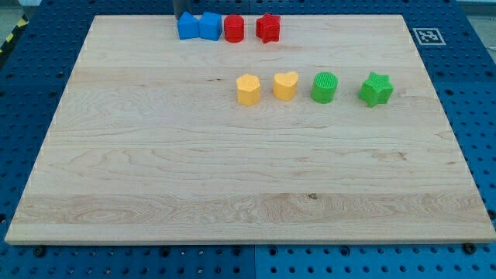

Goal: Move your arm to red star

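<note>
The red star [268,28] sits near the top edge of the wooden board [155,170], at the right end of a row of blocks. To its left are a red cylinder [234,29] and two blue blocks [209,25] [188,27] that touch each other. My tip [177,18] shows at the view's top, just behind the upper left corner of the leftmost blue block, well to the left of the red star.
A second row lies lower down the board: a yellow hexagon [248,89], a yellow heart [285,85], a green cylinder [325,87] and a green star [376,89]. A black-and-white marker tag [428,36] lies beyond the board's top right corner.
</note>
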### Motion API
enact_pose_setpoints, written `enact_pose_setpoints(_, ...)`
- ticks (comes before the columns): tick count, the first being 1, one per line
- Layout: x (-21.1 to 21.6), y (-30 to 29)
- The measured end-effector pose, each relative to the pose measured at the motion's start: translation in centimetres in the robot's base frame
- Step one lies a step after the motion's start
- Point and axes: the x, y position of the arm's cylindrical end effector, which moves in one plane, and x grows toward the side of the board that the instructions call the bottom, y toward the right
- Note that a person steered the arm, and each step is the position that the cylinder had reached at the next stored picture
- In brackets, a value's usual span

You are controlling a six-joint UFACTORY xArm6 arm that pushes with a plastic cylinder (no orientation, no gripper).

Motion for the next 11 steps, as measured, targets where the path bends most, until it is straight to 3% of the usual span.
enact_pose_setpoints(11,0.1,18.7)
